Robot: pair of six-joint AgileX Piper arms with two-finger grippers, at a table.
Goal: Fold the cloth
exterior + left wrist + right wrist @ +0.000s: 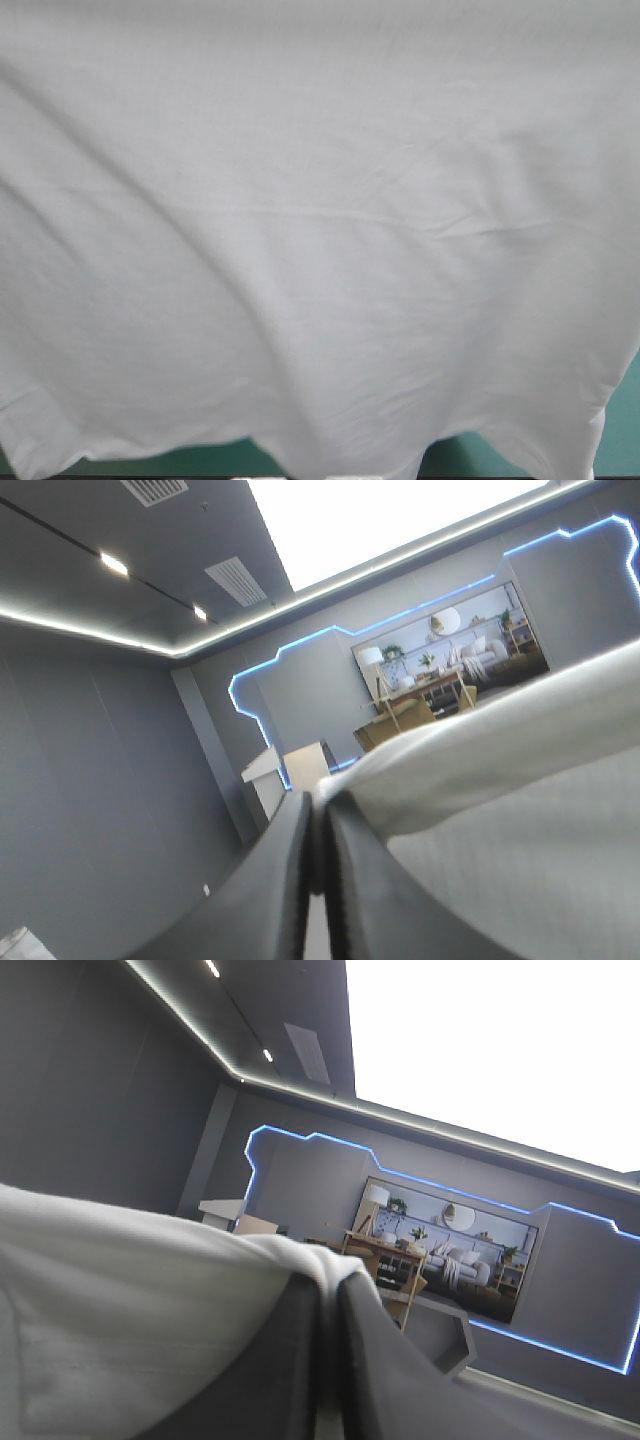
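Holding the T-shirt [320, 250] up in the air, one gripper pinching each end.

Your left gripper [316, 805] is all but closed on a fold at the shirt's edge, with the arm raised so it faces level into the room. The shirt hangs between the arms as a wide white sheet over the teal-green counter [620, 440]. Your right gripper [325, 1278] clamps its edge likewise, just as high. Expect it to be light, limp and quick to sag, so take hold at the hems or seams and lower both arms evenly.
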